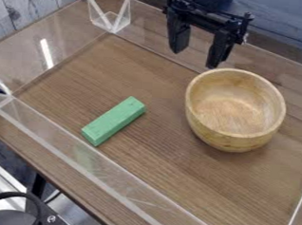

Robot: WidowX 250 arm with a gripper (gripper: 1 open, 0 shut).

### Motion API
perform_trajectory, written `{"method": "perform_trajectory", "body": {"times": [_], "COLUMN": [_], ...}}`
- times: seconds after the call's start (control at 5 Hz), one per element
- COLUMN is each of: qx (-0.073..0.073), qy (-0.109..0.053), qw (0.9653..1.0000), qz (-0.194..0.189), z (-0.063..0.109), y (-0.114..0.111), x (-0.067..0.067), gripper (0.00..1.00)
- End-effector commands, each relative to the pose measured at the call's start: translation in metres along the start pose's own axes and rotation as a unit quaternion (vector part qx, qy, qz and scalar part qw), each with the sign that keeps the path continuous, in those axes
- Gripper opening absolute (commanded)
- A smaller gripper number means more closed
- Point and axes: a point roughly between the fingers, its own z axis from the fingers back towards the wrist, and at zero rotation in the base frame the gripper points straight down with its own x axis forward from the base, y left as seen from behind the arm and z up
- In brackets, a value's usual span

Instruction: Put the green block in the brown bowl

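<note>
Black and pointing straight down, the gripper (203, 46) hangs at the far side of the table with its two fingers (180, 35) spread apart and nothing between them. Nearest the camera runs a clear plastic wall (75, 167) that edges the wooden table (163, 172). Just beyond it the green block (113, 120) lies flat on the wood, left of centre, set at a slant with one end toward the near left and the other toward the far right. Farther back and to the right sits the brown bowl (237, 108), upright, well apart from the block. Its pale grained inside holds nothing. The gripper hovers above the table just behind the bowl's far rim, touching neither thing.
</note>
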Motion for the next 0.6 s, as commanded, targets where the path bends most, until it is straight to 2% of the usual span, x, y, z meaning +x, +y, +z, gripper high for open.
{"method": "perform_trajectory", "body": {"times": [0.0,0.2,0.4], "qx": [0.004,0.009,0.013], "qy": [0.004,0.006,0.001], "qw": [1.0000,0.9999,0.9999], "qz": [-0.005,-0.008,-0.010], "z": [-0.005,-0.013,-0.022], "y": [0.012,0.030,0.049], "x": [-0.013,-0.038,-0.058], "gripper": [1.00,1.00,1.00]}}
